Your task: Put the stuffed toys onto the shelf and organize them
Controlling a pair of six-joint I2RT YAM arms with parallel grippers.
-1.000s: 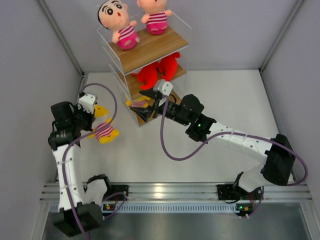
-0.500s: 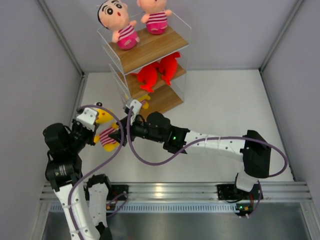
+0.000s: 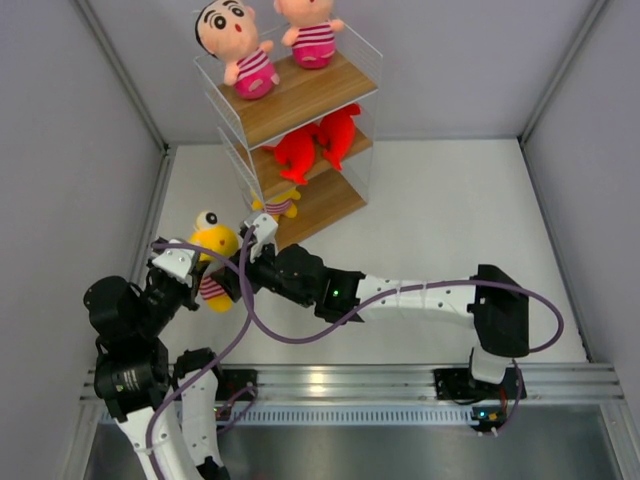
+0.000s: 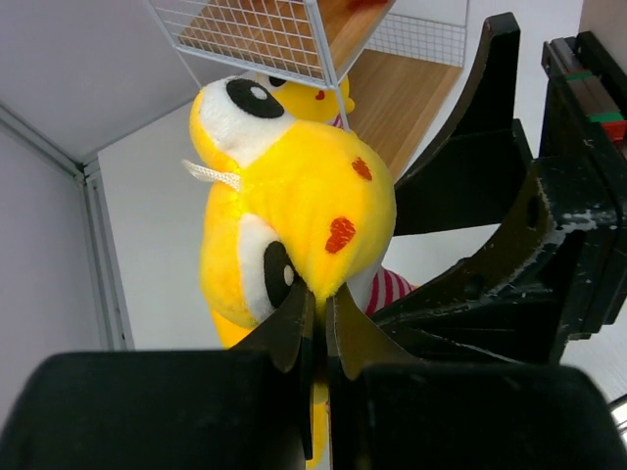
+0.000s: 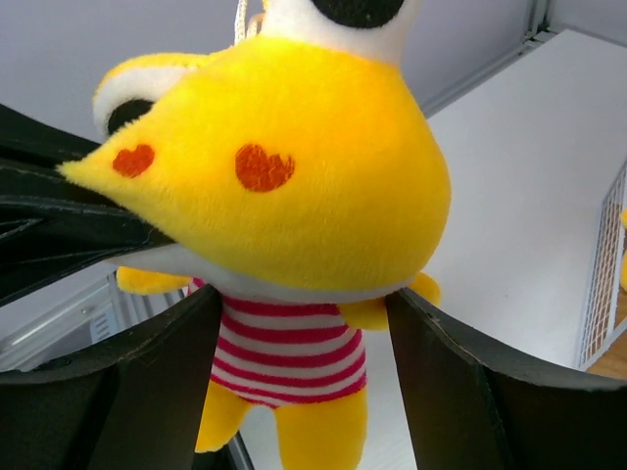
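A yellow figure in a pink-striped shirt (image 3: pixel 214 241) hangs above the table's near left. My left gripper (image 3: pixel 192 272) is shut on the edge of its head, as the left wrist view shows (image 4: pixel 318 304). My right gripper (image 3: pixel 230 279) is open, with one finger on each side of the toy's striped body (image 5: pixel 294 343). The shelf (image 3: pixel 330 85) stands at the back. Two boy dolls (image 3: pixel 238 48) sit on its top board. Two red sharks (image 3: pixel 318 142) lie on the middle board. A second yellow figure (image 3: pixel 280 205) lies at the bottom board's left end.
Grey walls close in the white table on the left, back and right. The right arm (image 3: pixel 420 295) stretches across the table's near middle. An aluminium rail (image 3: pixel 400 380) runs along the near edge. Purple cables loop off both arms.
My right gripper left the shelf's bottom board and swung to the near left, its jaws now around the yellow toy. My left gripper drew nearer and lifted the toy upright.
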